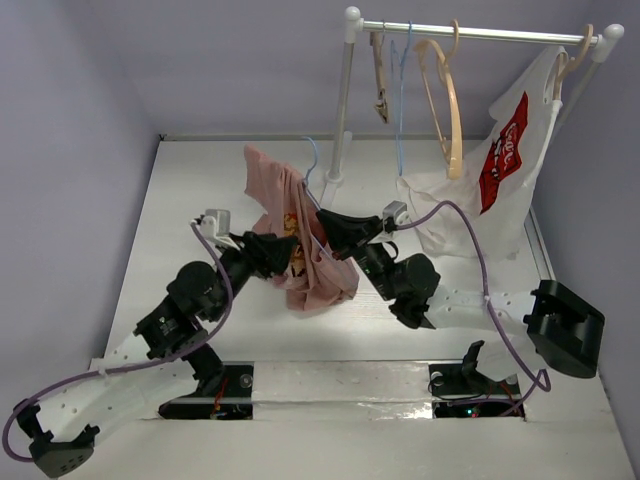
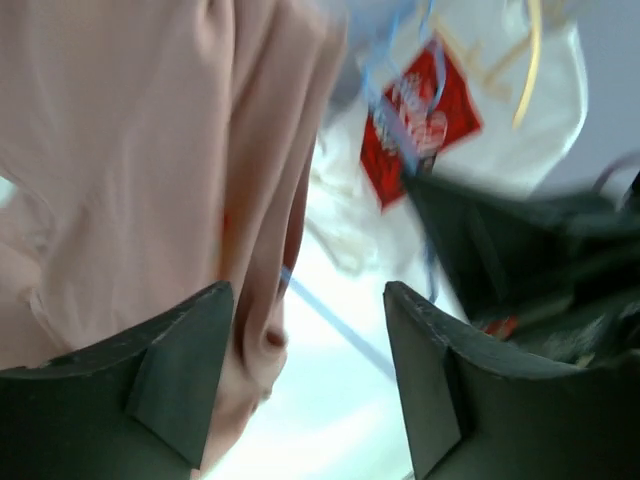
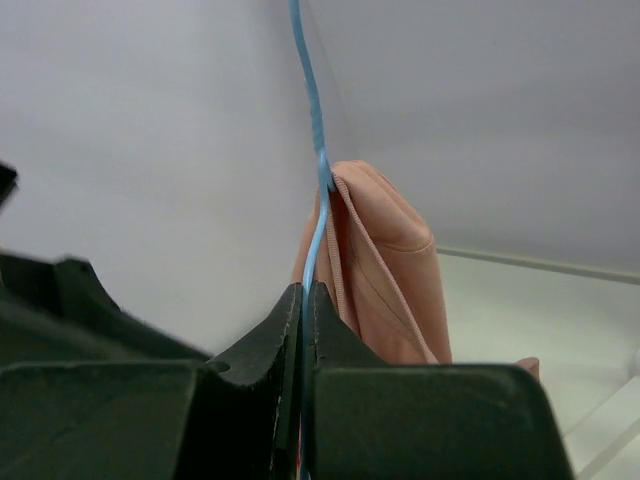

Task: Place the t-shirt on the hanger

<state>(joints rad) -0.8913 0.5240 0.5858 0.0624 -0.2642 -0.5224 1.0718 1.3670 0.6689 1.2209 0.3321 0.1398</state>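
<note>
Shirts, two: one pink t-shirt (image 1: pixel 318 275) and one white shirt (image 1: pixel 510 170). Light-blue wire hangers, two: the hanger (image 1: pixel 313 160) and a second wire hanger (image 1: pixel 401 110). Quantity of tan wooden hangers (image 1: pixel 450 110): three. Quantity of clothes rail (image 1: pixel 470 33): one. Quantity of arms (image 1: pixel 200 290): two, each with one hand: left hand (image 1: pixel 288 254), right hand (image 1: pixel 324 220).

In the top view the t-shirt (image 1: pixel 305 250) covers part of the hanger (image 1: pixel 316 165); its hook and one arm show, upper centre. The crumpled chest print is too small to read. The left wrist view is smeared: the white shirt (image 2: pixel 430 110), upper right, has an illegible logo. In the right wrist view the hanger vanishes between the right pincer's (image 3: pixel 303 300) pressed-together fingers, which probably hide the t-shirt's lower part.
</note>
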